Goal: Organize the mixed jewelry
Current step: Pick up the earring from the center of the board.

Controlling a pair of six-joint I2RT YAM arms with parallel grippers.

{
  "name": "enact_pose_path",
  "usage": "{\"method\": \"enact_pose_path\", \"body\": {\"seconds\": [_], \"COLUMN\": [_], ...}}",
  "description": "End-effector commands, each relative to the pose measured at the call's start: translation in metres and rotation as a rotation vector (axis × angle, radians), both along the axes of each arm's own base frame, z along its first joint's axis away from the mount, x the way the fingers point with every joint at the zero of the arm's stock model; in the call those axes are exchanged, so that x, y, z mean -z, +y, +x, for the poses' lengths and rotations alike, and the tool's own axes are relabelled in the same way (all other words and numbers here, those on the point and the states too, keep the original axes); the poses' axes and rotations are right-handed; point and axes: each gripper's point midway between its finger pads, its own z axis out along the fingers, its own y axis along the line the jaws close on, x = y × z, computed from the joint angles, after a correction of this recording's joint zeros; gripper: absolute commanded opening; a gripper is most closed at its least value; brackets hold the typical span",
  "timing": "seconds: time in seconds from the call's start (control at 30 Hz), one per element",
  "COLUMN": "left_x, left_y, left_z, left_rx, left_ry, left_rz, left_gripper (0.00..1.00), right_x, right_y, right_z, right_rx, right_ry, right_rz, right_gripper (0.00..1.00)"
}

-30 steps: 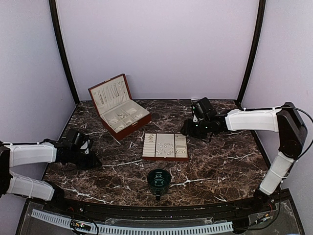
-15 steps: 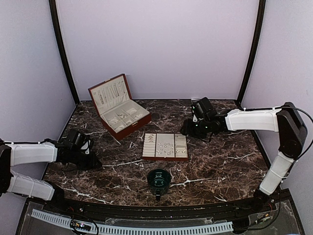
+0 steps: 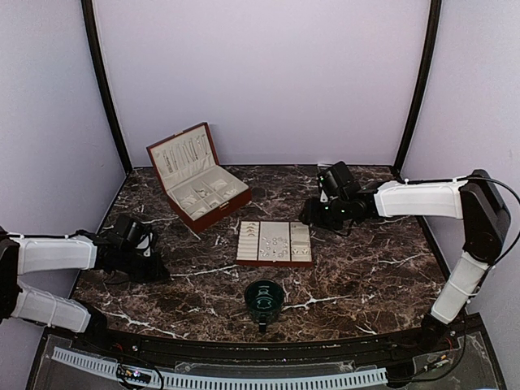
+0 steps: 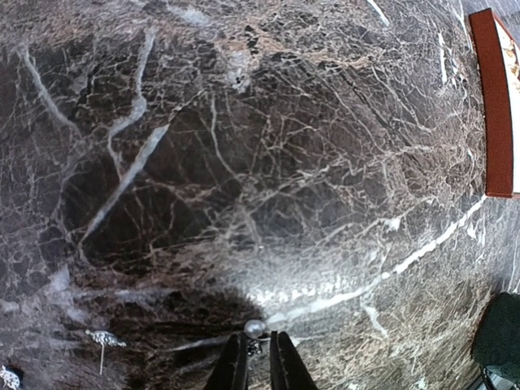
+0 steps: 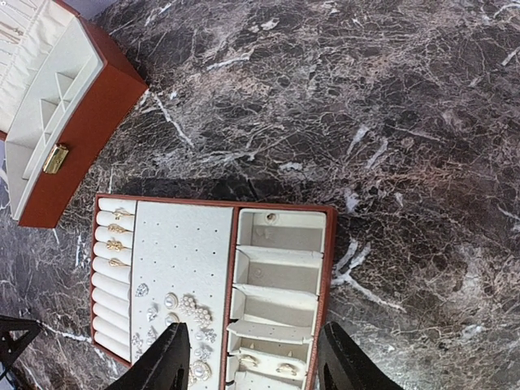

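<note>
The left gripper point(image 4: 257, 341) sits at the bottom centre of the left wrist view, its fingers point(image 4: 234, 370) drawn almost together with only a thin slit between them. A small pearl piece point(image 4: 255, 328) lies right at their tips on the dark marble table point(image 4: 244, 162), and I cannot tell whether it is pinched. A loose stud point(image 4: 104, 339) lies apart at lower left. The tray's red edge shows at upper right and the dark green cup point(image 4: 500, 341) at lower right.

In the right wrist view the right gripper point(image 5: 253, 333) is spread wide at the bottom, nothing between its fingers, above the tray point(image 5: 203, 201). Most of the mixed jewelry point(image 5: 185, 313) lies on the tray's middle panel, with gold rings point(image 5: 116, 242) in the roll column to its left. The open jewelry box point(image 5: 89, 106) fills the upper left corner
</note>
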Motion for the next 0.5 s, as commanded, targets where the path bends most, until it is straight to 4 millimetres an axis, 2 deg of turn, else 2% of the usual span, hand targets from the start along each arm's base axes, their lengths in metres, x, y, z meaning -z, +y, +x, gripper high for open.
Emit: {"method": "enact_pose_path", "body": {"seconds": [0.0,0.47], "left_x": [0.009,0.005], "left_y": [0.006,0.006], "left_z": [-0.009,-0.007], "left_rx": [0.010,0.028], "left_ry": [0.042,0.020], "left_rz": [0.059,0.094], "left_gripper": [0.10,0.00], "right_x": [-0.007,-0.021], "right_y": [0.003,0.001], "right_z": [0.004,0.003], "right_rx": [-0.002,-0.001], "right_ry": [-0.026,-0.053], "right_rz": [0.025,0.034], "right_gripper": [0.54,0.55]}}
